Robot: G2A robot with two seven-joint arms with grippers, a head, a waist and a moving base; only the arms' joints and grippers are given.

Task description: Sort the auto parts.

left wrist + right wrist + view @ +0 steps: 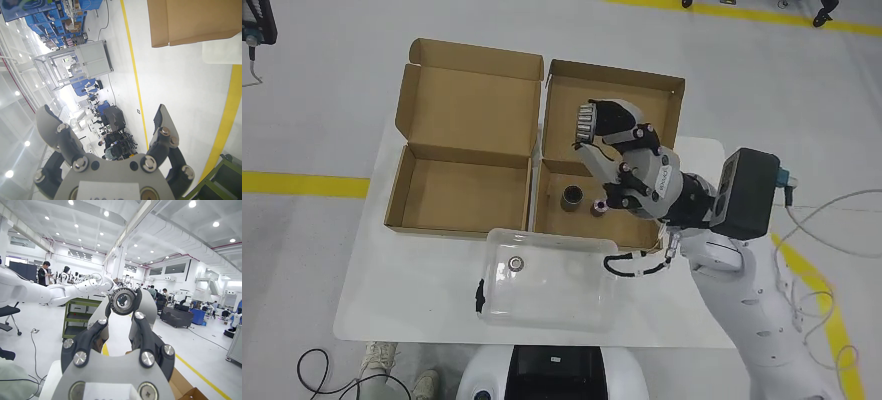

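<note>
My right gripper [589,125] [122,303] is shut on a steel roller bearing [585,121] [122,303], held in the air above the right cardboard box [642,238]. Inside that box lie a dark metal sleeve [572,199] and a small purple part [598,208]. The left cardboard box [457,195] stands next to it. A clear plastic bin [552,300] at the table's front holds one small metal ring [515,265]. My left gripper [105,117] is open, with nothing between its fingers, and looks out over the floor beside a cardboard flap [191,20].
Both boxes have their lids folded back toward the far side of the white table [382,290]. The right arm [742,260] reaches in from the table's right side. Floor with yellow lines surrounds the table.
</note>
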